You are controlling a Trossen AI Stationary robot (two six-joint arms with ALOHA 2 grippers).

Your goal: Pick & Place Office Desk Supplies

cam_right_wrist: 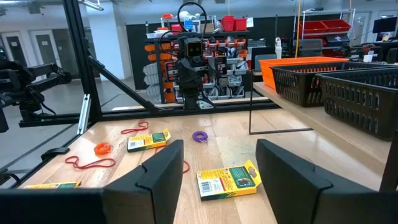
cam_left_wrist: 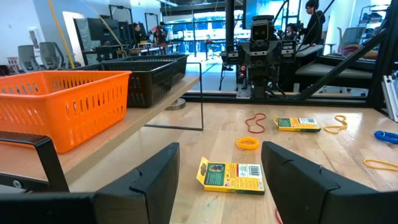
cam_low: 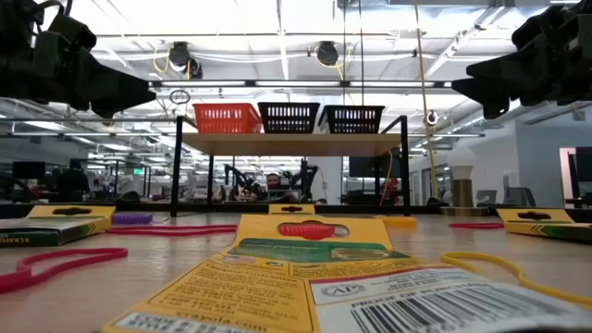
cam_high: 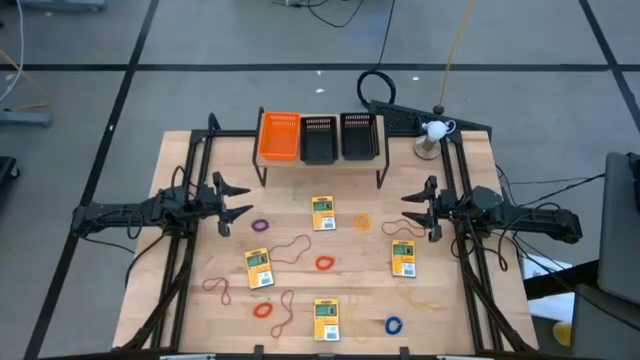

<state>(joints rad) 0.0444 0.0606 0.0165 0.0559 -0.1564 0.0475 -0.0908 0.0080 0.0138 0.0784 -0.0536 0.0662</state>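
From above, a pale wood-grain bench (cam_high: pixel 180 160) carries four flat yellow-and-green card boxes: one near the middle (cam_high: pixel 322 213), one left of centre (cam_high: pixel 259 267), one to the right (cam_high: pixel 403 259), one at the front edge (cam_high: pixel 326 319). Small rubber rings lie among them: purple (cam_high: pixel 261 226), red (cam_high: pixel 324 263), orange (cam_high: pixel 263 310), blue (cam_high: pixel 394 325). A thin reddish-brown band (cam_high: pixel 290 248) loops loosely between the boxes. At the back a shelf holds one orange mesh bin (cam_high: pixel 279 136) and two black mesh bins (cam_high: pixel 338 137). The left gripper (cam_high: pixel 240 200) hangs at the left side with its fingers spread wide, holding nothing; the right gripper (cam_high: pixel 408 210) mirrors it at the right, fingers also parted and empty.

At bench level, the printed, barcoded face of the front box (cam_low: pixel 305 268) fills the foreground.

The left wrist view shows blunt dark fingers (cam_left_wrist: pixel 155 180) apart with the middle box (cam_left_wrist: pixel 231 176) ahead of them.

The right wrist view shows matte fingers (cam_right_wrist: pixel 158 174) apart with the same box (cam_right_wrist: pixel 227 180) ahead of them.
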